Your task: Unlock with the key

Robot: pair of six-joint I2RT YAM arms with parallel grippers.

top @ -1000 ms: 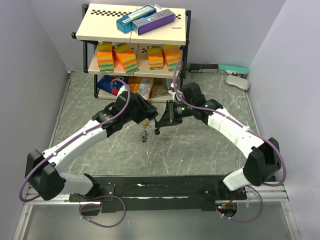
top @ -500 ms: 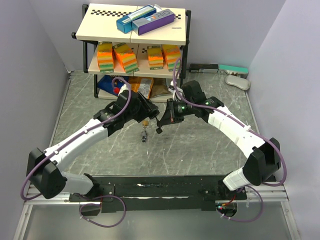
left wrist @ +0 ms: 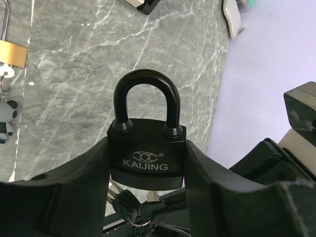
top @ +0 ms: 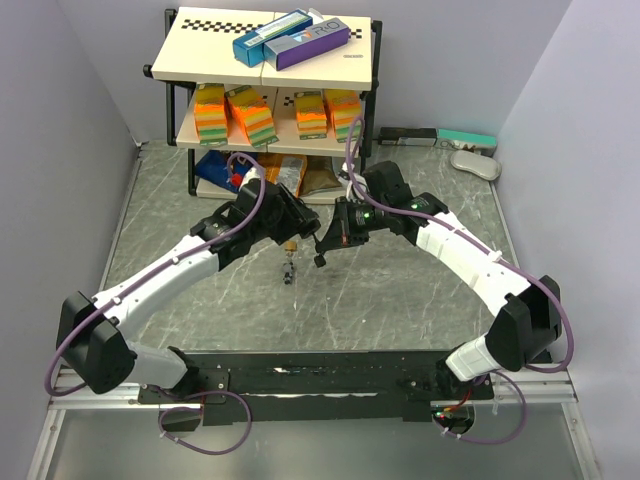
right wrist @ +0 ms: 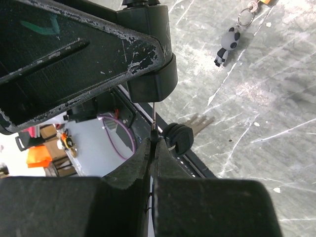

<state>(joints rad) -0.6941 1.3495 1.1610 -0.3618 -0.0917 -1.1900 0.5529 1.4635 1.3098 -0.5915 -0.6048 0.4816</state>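
Fingers [left wrist: 84, 187] of the left gripper [left wrist: 147, 163] are pictured clamped partway open against the two sides of a black padlock [left wrist: 146, 148]. It is held clear of the grey table [top: 400, 300] with its shackle closed and left free. The right gripper [right wrist: 152, 144] is seen pinched shut on a thin key [right wrist: 154, 116], whose blade is pointed into the underside of the lock body. How far it is seated cannot be told. Spare keys [right wrist: 178, 138] are hung beside it. The padlock is judged rigid, heavy for its bulk and smooth-skinned, so best gripped across the body. The key is judged stiff but thin, best held flat at its head for turning.
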